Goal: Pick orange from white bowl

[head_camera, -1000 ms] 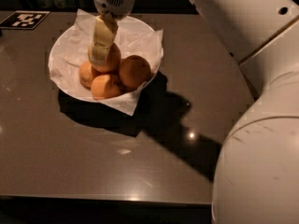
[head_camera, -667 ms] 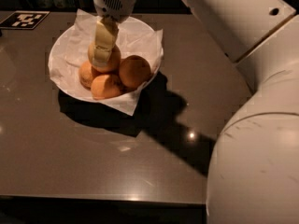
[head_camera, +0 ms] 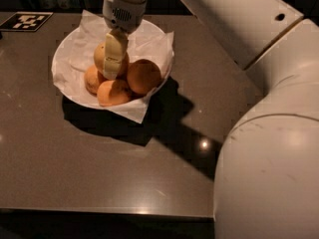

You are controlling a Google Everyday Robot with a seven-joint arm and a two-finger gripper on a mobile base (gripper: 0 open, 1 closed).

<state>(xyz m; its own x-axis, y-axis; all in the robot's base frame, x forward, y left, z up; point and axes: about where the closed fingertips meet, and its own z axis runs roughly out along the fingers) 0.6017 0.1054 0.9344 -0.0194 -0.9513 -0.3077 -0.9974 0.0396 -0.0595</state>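
Observation:
The white bowl [head_camera: 65,86], lined with crinkled white paper, stands at the back left of the dark table. It holds the pale yellow-orange orange [head_camera: 100,55], a deeper-orange round fruit [head_camera: 143,76] and two smaller orange fruits [head_camera: 113,92]. My gripper [head_camera: 113,69] reaches down from above into the bowl. It sits right over the orange and covers its middle. The orange still rests among the other fruits.
My white arm [head_camera: 269,133] fills the right side of the view and casts a shadow on the table right of the bowl. A black-and-white marker tag [head_camera: 26,21] lies at the table's back left corner. The table's front edge [head_camera: 99,210] runs along the bottom.
The gripper stays at the orange, sunk only slightly lower. The arm's large links on the right have shifted a little. The fruits have not moved.

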